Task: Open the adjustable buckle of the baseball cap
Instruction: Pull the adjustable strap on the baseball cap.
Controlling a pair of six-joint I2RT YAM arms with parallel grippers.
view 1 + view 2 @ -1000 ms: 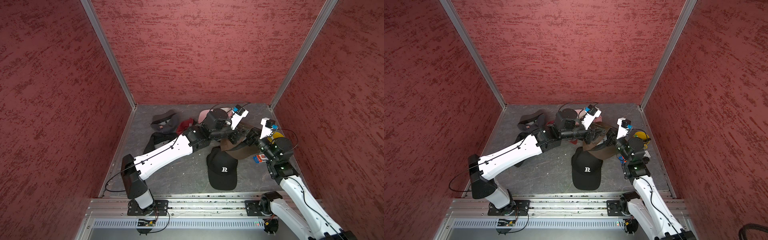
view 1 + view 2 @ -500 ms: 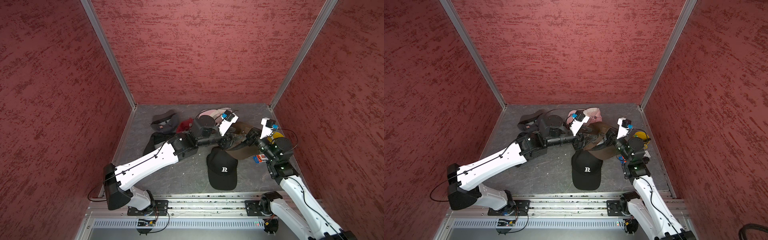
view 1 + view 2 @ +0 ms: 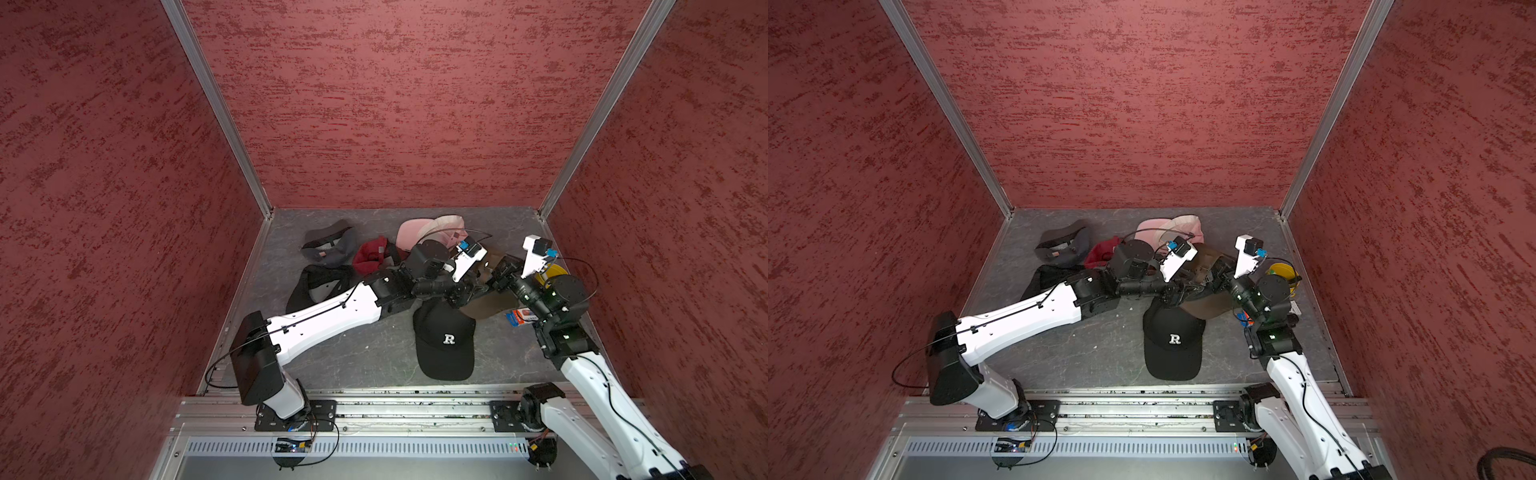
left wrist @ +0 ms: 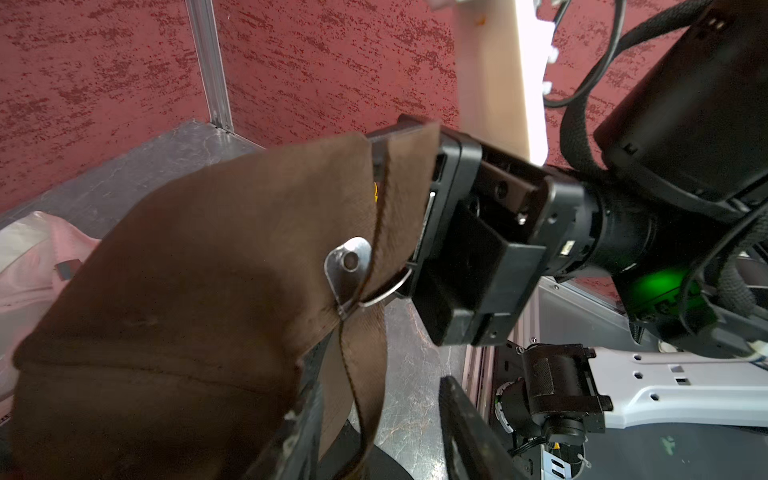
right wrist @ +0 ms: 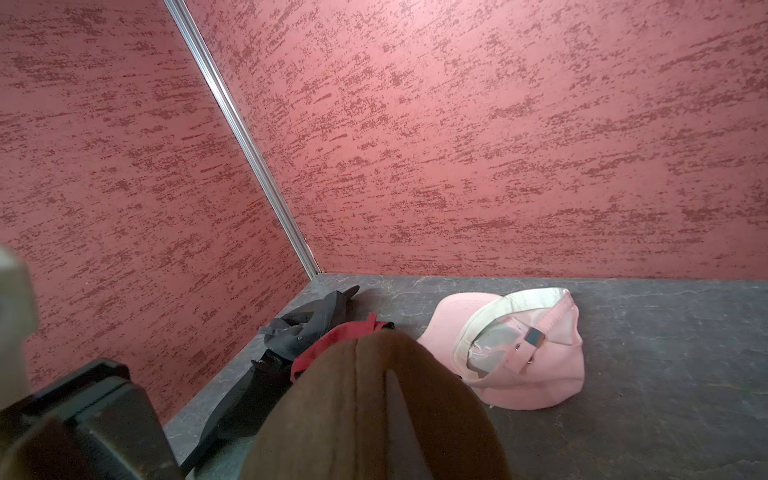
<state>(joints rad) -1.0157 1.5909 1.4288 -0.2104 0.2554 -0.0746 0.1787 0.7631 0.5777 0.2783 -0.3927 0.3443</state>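
The brown baseball cap (image 3: 484, 308) (image 3: 1204, 306) hangs high above the floor between my two grippers. Its silver buckle (image 4: 347, 266) sits at the back, and the loose strap (image 4: 363, 365) hangs down from it. My right gripper (image 4: 419, 216) (image 3: 493, 281) is shut on the strap end beside the buckle. My left gripper (image 4: 378, 384) (image 3: 468, 291) is open, with the hanging strap between its fingers (image 4: 465, 424); one finger lies against the cap's crown. In the right wrist view the brown cap (image 5: 374, 415) hides that gripper's fingers.
A black cap with a white R (image 3: 444, 340) lies just in front of the brown one. Pink (image 3: 432, 232), red (image 3: 372, 255), grey (image 3: 330, 247) and black (image 3: 316, 286) caps lie behind and to the left. A yellow roll (image 3: 552, 274) and a small packet (image 3: 521, 318) sit by the right arm.
My left arm pulled back to the left half a second ago and has now swung right again to the brown cap, its jaws wider. The right gripper has kept its hold.
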